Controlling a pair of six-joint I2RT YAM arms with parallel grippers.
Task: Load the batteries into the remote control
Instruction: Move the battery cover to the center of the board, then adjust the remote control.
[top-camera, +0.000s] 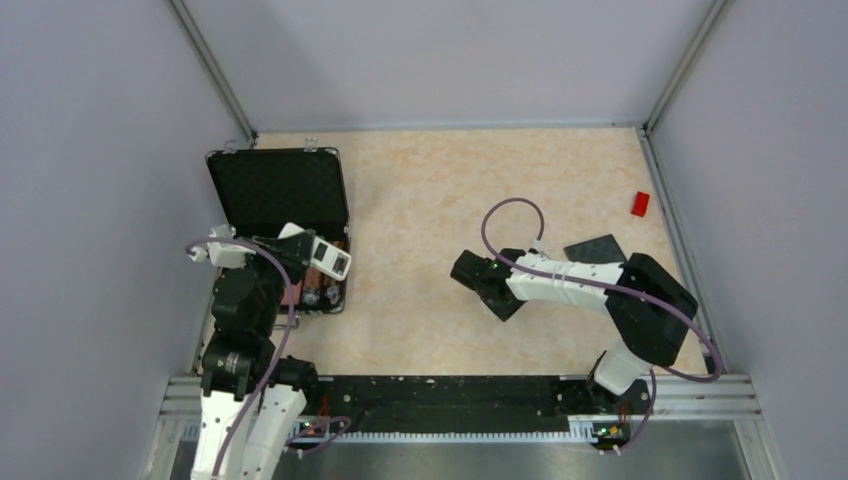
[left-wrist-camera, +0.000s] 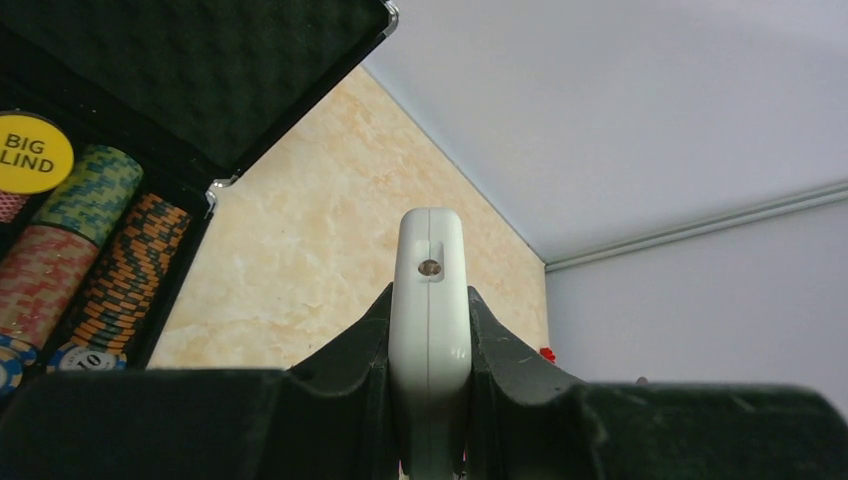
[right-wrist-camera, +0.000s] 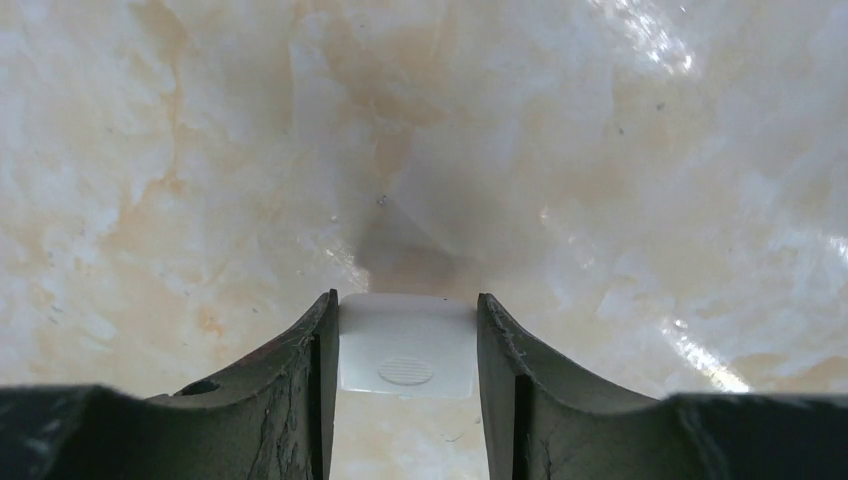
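Note:
My left gripper (left-wrist-camera: 428, 296) is shut on the white remote control (left-wrist-camera: 430, 320), which stands edge-on between the fingers with a small round hole near its top. From above, the remote control (top-camera: 330, 262) is held over the open black case by that left gripper (top-camera: 305, 250). A small white square cover piece (right-wrist-camera: 405, 345) with a ribbed oval mark sits between the fingers of my right gripper (right-wrist-camera: 406, 300), low over the marbled table and touching both pads. Seen from above, the right gripper (top-camera: 470, 272) is mid-table and hides the cover. The batteries are out of view.
An open black case (top-camera: 280, 190) with a foam-lined lid holds rows of colourful chips (left-wrist-camera: 60, 260) at the table's left. A red block (top-camera: 640, 203) lies at the far right, with a dark flat square (top-camera: 595, 248) beside the right arm. Grey walls enclose the table.

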